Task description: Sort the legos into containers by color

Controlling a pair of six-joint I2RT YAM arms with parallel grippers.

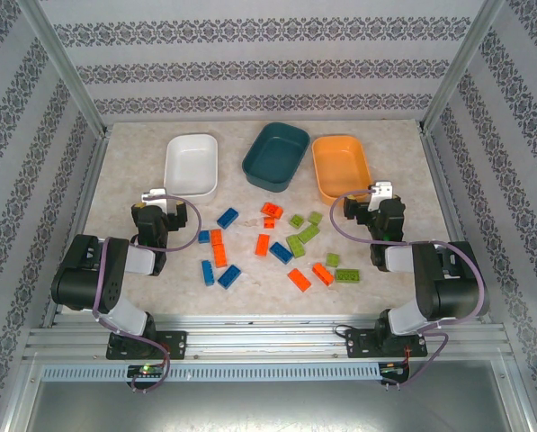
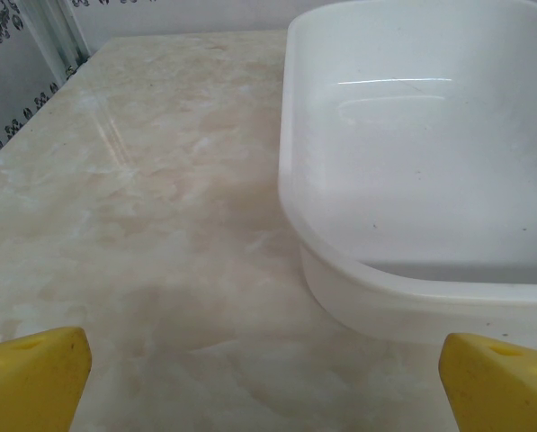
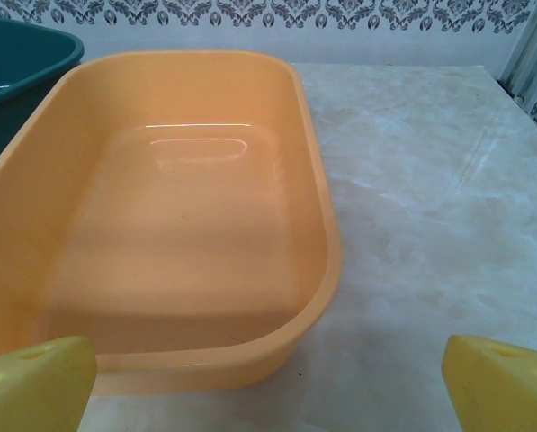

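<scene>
white tray: we find it at the back left of the marbled tabletop, empty.
dark teal tray: back middle, turned slightly askew, empty, apart from the white tray and just beside the light orange one.
light orange tray: back right, empty.
blue legos: loose on the tabletop in front of the trays, mostly on the left of the scatter, one nearer its middle.
orange-red legos: loose through the middle of the scatter, from just below the dark teal tray down toward the near edge.
lime green legos: loose on the right of the scatter, between the orange-red ones and the right arm.
left gripper: we see its yellow fingertips spread wide to the lower corners of the left wrist view, gripping nothing; the near corner of the white tray lies just ahead on its right.
right gripper: spread just as wide, its fingertips gripping nothing; the light orange tray lies just ahead on its left, bare tabletop on its right.
</scene>
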